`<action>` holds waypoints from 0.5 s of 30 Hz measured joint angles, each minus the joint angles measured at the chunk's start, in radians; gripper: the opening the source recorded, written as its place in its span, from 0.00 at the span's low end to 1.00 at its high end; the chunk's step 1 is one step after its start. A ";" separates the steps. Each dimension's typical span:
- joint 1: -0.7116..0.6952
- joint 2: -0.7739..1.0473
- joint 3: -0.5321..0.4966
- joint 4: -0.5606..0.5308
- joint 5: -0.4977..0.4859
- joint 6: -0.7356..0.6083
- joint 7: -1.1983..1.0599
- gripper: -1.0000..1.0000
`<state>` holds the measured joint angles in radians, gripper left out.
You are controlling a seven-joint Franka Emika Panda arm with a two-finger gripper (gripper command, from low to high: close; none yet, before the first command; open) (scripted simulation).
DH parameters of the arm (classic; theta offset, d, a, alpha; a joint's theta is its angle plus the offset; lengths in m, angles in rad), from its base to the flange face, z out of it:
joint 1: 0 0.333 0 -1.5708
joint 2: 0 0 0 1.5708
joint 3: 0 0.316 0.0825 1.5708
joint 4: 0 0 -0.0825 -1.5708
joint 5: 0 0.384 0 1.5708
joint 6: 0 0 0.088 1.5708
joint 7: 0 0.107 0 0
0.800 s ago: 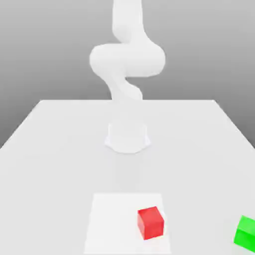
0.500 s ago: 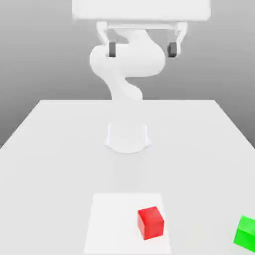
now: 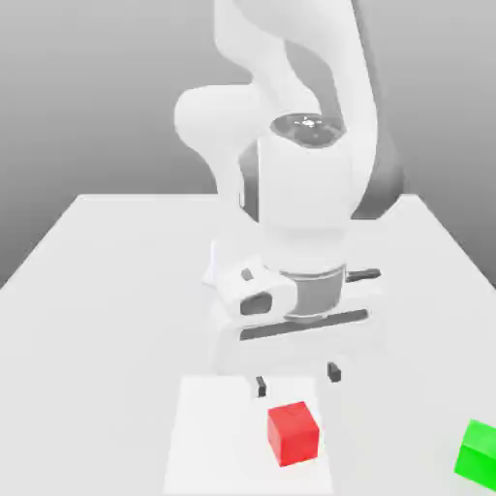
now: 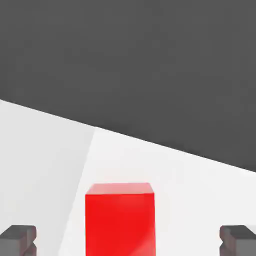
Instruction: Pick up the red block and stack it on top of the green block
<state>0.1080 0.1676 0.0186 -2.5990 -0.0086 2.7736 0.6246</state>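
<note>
The red block (image 3: 293, 433) rests on a paler square patch of the table near the front edge. My gripper (image 3: 296, 379) hangs just above and slightly behind it, open, its two dark fingertips (image 3: 260, 387) spread wider than the cube. In the hand view the red block (image 4: 119, 219) sits between the two fingertips (image 4: 18, 240), with space on both sides. The green block (image 3: 479, 452) stands on the table at the exterior view's far right, partly cut by the frame edge.
The white table (image 3: 107, 291) stretches back to the arm's round base (image 3: 225, 266). The arm's bulky white wrist and links (image 3: 298, 223) tower over the middle of the table. The pale square patch (image 3: 213, 436) lies under the red block.
The hand has dropped from the top of the exterior view down to just above the red block. Both blocks stay where they were.
</note>
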 joint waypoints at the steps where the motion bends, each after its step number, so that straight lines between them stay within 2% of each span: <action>1: 0.001 0.036 -0.001 0.003 -0.002 0.029 0.001 0.50; 3: 0.000 0.109 -0.001 0.013 -0.009 0.089 0.005 0.50; 4: 0.001 0.141 -0.003 0.018 -0.010 0.117 0.006 0.00; 11: 0.000 0.147 -0.002 0.018 -0.013 0.122 0.009 0.00; 15: -0.007 0.027 0.007 0.000 -0.007 0.020 0.004 0.00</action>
<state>0.1006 0.1948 0.0254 -2.5989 -0.0154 2.7935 0.6284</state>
